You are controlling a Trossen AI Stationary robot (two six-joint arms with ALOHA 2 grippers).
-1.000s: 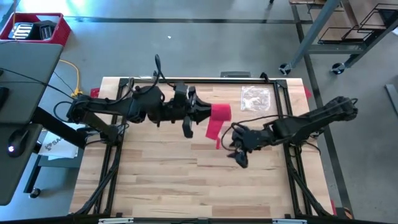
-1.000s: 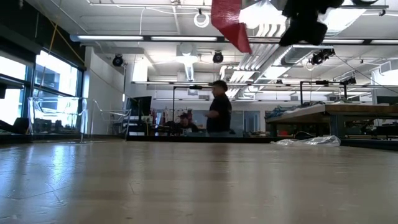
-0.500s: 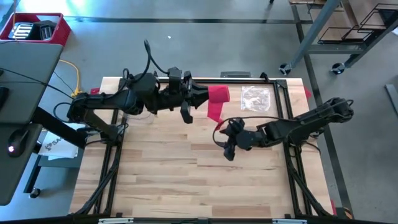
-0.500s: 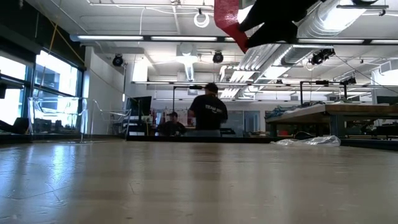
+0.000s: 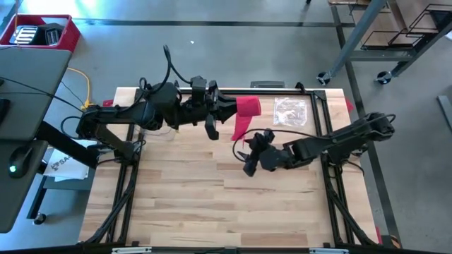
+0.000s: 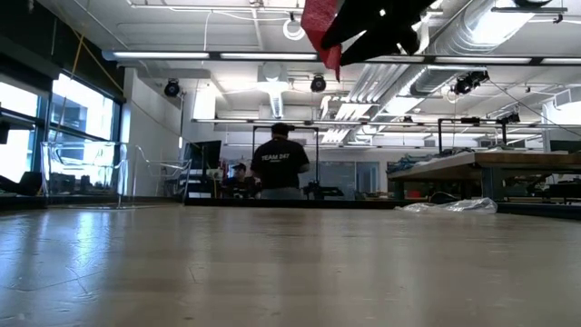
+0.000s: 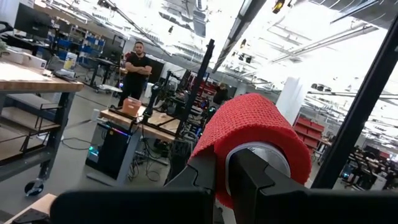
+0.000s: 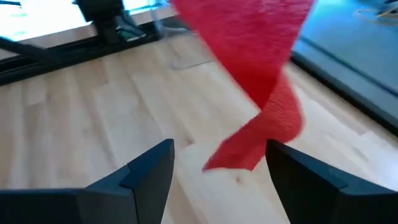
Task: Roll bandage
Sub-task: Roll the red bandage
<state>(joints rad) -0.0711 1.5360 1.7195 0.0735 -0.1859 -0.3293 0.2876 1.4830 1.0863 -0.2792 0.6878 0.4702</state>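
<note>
Rolling underway: left gripper (image 5: 232,111), upper centre of the high view, is clamped on the red bandage (image 5: 247,108), lifted off the table (image 5: 183,197); a loose tail hangs down, slightly left. Right gripper (image 5: 248,156), centre frame, fingers spread wide, holds nothing, tail between its fingers (image 8: 149,168) in the wrist view. Next, judged: pinch the tail for tension. Count: one bandage, one clear plastic bag (image 5: 290,111), two grippers.

Big open robotics workshop: exposed ceiling ducts (image 6: 472,36), strip lights (image 6: 182,56), rows of workbenches (image 7: 37,81), red storage bins (image 7: 311,134), people (image 6: 280,163) standing around.
</note>
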